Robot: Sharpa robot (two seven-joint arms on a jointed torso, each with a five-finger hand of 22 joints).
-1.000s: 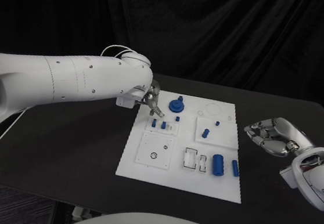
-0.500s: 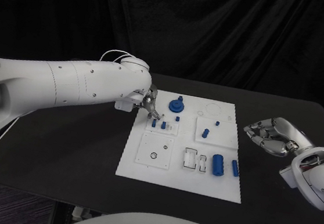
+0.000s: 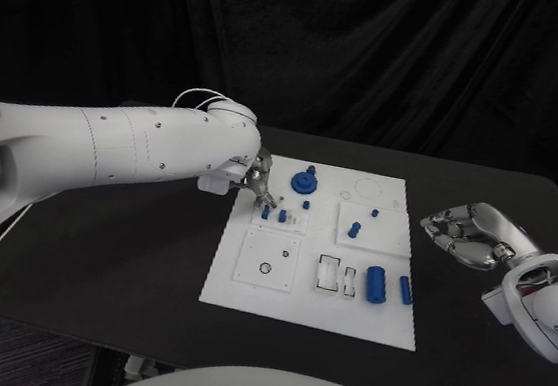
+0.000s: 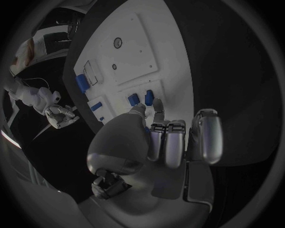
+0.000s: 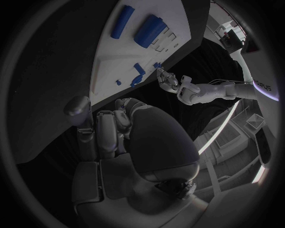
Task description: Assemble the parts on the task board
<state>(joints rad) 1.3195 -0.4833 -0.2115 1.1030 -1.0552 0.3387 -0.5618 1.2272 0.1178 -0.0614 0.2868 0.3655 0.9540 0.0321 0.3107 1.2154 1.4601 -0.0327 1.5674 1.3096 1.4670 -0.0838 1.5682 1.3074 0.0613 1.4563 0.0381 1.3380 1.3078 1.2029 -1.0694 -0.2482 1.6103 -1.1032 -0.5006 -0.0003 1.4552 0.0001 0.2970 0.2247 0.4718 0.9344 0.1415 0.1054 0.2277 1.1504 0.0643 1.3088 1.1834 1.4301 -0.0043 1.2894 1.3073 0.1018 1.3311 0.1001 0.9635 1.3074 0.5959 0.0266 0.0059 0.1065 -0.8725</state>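
Board: the white task board [image 3: 314, 306] lies at the middle of the black table [image 3: 108, 254], long side running 12 to 6 o'clock.
Pegs: two short blue pegs [image 3: 274, 214] stand upright in an oblong plate at about 10 o'clock on the board; they appear small, stiff and light, probably smooth plastic (so liable to slip).
Loose parts: a thick blue cylinder [image 3: 375, 283] and a thinner blue pin [image 3: 406, 291] lie flat at about 4 o'clock.
Left hand: the left hand [image 3: 255, 180] hangs just over the pegs, fingertips [image 4: 158, 103] close to one; whether it pinches anything cannot be told.
Right hand: the right hand [image 3: 468, 233] sits off the board at 3 o'clock, fingers curled in, holding nothing.
Grip advice: take a peg by its upper sides, between two fingertips, pulling straight.
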